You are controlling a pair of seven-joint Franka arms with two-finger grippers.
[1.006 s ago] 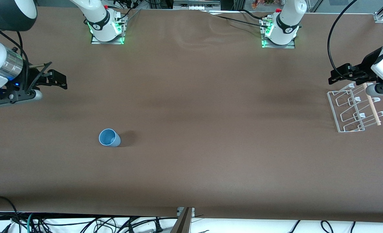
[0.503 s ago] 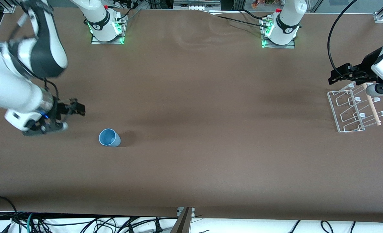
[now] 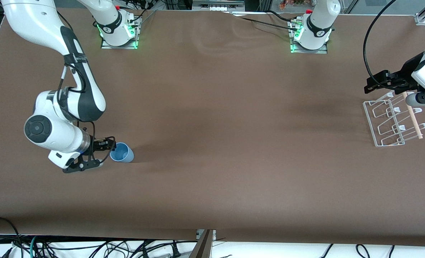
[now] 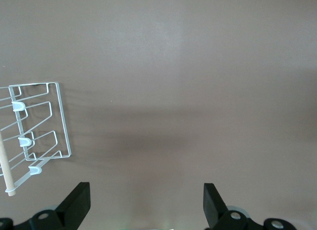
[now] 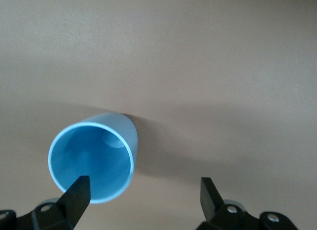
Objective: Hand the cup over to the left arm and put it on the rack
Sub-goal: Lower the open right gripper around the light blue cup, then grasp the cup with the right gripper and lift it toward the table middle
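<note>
My right gripper (image 3: 106,145) hangs released beside the upright cup (image 3: 121,152).
The cup stands on the table (image 3: 234,143) toward my right arm's end; my left gripper (image 3: 377,81) waits spread over the rack (image 3: 391,122).

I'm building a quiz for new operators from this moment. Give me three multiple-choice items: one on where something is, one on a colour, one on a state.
1. Where is the rack?
A. Toward the left arm's end of the table
B. Toward the right arm's end
C. Mid-table

2. What colour is the cup?
A. Red
B. Light blue
C. Green

3. How is the right gripper?
A. Shut on the cup
B. Holding the rack
C. Open beside the cup

Answers:
1 A, it sits under the waiting left gripper.
2 B, plain in the right wrist view.
3 C, its fingers stand spread, the cup only partly between them.
</note>
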